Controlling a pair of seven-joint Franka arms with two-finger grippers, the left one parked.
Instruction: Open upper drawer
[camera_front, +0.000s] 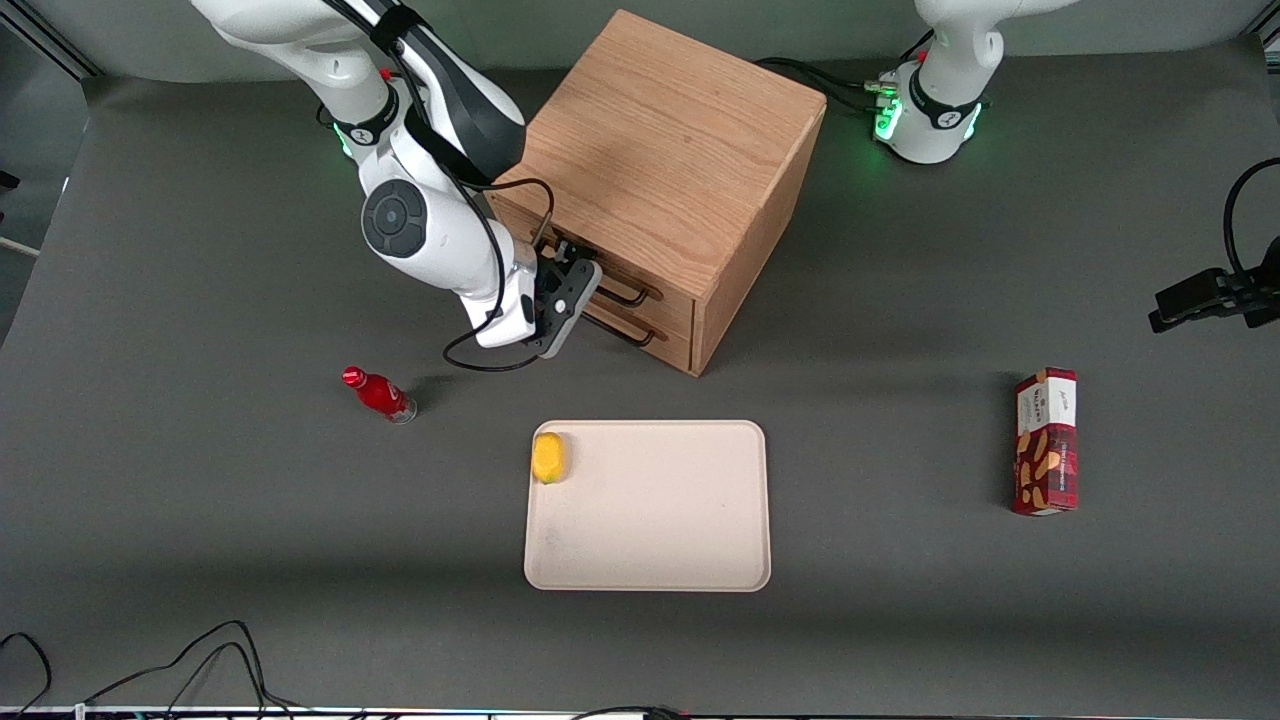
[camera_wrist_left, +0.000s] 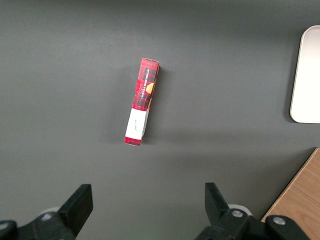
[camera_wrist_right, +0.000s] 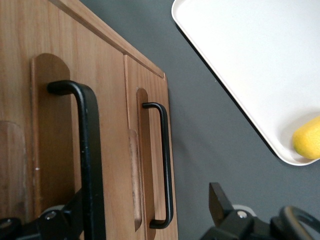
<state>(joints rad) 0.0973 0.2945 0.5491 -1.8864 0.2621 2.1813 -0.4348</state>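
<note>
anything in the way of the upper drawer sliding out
Nothing visible blocks it. The tool is at the upper drawer's handle; the table in front is bare up to the tray, which lies nearer the camera, apart from the cabinet.

Gripper (camera_front: 572, 282) at upper drawer (camera_front: 600, 272) handle (camera_wrist_right: 89, 150), above lower drawer (camera_front: 640, 335); tray (camera_front: 660, 560) nearer camera, lemon (camera_front: 548, 457) on it.

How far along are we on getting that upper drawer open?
Approach looks done: the gripper is at the upper drawer's handle, fingers open with one on each side of the bar. The upper drawer looks flush with the cabinet, so it is not yet pulled. Closing and pulling remain.
</note>
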